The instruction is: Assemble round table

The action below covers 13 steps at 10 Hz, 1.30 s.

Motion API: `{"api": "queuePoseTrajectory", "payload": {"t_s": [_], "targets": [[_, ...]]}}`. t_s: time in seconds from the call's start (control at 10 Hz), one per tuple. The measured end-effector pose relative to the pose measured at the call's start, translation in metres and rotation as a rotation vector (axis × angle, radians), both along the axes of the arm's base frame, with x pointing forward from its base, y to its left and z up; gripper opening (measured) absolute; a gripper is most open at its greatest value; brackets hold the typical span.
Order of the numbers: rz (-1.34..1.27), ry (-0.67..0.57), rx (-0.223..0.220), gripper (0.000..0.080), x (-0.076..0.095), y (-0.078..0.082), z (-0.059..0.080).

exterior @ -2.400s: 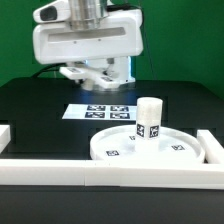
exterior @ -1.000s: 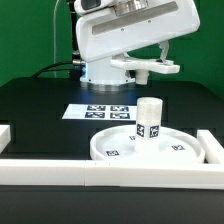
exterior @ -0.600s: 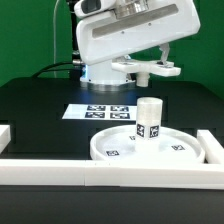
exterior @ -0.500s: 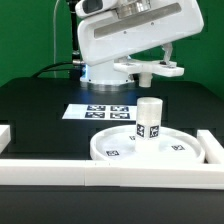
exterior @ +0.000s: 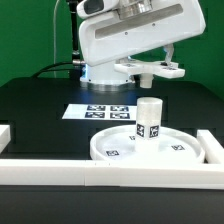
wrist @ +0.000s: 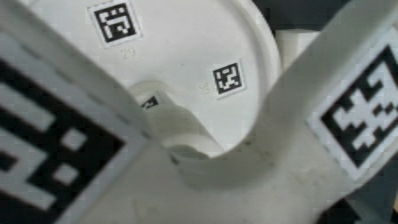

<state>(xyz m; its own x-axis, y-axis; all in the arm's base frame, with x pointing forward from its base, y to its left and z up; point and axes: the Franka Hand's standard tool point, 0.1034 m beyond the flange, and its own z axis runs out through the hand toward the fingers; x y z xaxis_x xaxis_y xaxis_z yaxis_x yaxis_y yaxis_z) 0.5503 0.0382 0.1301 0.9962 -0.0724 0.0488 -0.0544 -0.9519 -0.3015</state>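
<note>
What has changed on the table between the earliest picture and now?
The arm rose and swung toward the exterior view's right; its gripper now holds the cross-shaped foot in the air above the round disc. The disc, leg and marker board stayed put.

Blurred, edge-cropped cross-shaped foot (wrist: 240,165) in the wrist view, round disc (wrist: 187,45) partly behind it.

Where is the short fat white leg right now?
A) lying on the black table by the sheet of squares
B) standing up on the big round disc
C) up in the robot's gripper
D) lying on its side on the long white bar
B: the leg stands upright on the round disc, while the gripper holds the cross-shaped foot in the air above it.
</note>
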Motion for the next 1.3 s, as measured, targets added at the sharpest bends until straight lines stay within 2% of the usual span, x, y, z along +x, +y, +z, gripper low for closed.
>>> {"api": "queuePoseTrajectory", "payload": {"t_s": [0.2, 0.7, 1.3], "targets": [[0.001, -0.005, -0.002, 0.0403, 0.011, 0.000, -0.003], [0.001, 0.016, -0.009, 0.0403, 0.008, -0.001, -0.018], [-0.001, -0.005, -0.019, 0.0403, 0.014, 0.000, -0.019]]}}
